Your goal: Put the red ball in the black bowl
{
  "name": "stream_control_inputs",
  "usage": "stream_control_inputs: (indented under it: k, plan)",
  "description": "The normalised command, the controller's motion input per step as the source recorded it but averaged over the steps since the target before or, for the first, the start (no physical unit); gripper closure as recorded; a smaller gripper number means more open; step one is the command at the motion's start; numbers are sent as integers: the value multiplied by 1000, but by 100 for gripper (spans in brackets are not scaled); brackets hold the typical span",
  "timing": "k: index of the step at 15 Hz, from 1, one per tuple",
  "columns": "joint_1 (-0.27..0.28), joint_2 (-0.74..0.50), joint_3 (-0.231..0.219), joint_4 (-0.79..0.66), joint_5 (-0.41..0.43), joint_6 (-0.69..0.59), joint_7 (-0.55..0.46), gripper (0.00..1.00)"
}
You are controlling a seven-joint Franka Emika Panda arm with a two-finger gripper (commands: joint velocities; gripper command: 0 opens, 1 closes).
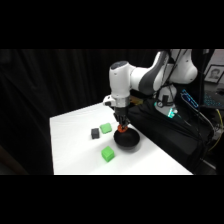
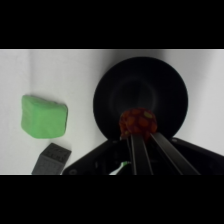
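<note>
Red ball sits clenched in the pincer, hanging over the black bowl; in the wrist view it shows in front of the bowl's lower rim, a little below the hollow's centre. The side view has the pincer at centre frame, right above the bowl, with an orange-red speck, the ball, at its tip near the bowl's upper-left edge.

The step in hand looks like the release. To do it well, I would first carry the ball further toward the middle of the hollow, since a drop beside the rim could bounce or roll out over the glossy wall. Lowering a little before letting go would shorten the fall. The fingers should part cleanly and then lift straight up, so they do not knock the bowl.

2 green blocks lie on the white table: 1 left of the bowl and 1 lower left. A small dark grey cube lies further left. None crowds the drop.
</note>
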Motion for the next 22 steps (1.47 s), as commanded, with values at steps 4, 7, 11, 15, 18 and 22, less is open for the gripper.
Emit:
stream_control_inputs:
  k: [4, 7, 11, 15, 18, 22]
  plan:
    - [-4, 180, 57, 5, 173, 259, -229, 98]
    - [-15, 154, 69, 64, 139, 127, -198, 65]
    - [-12, 93, 54, 83, 77, 73, -141, 35]
    - [11, 12, 5, 90, -40, -53, -44, 2]
    - [33, -207, -15, 21, -98, -192, 19, 0]
    - [28, -369, -18, -21, -67, -306, 39, 0]
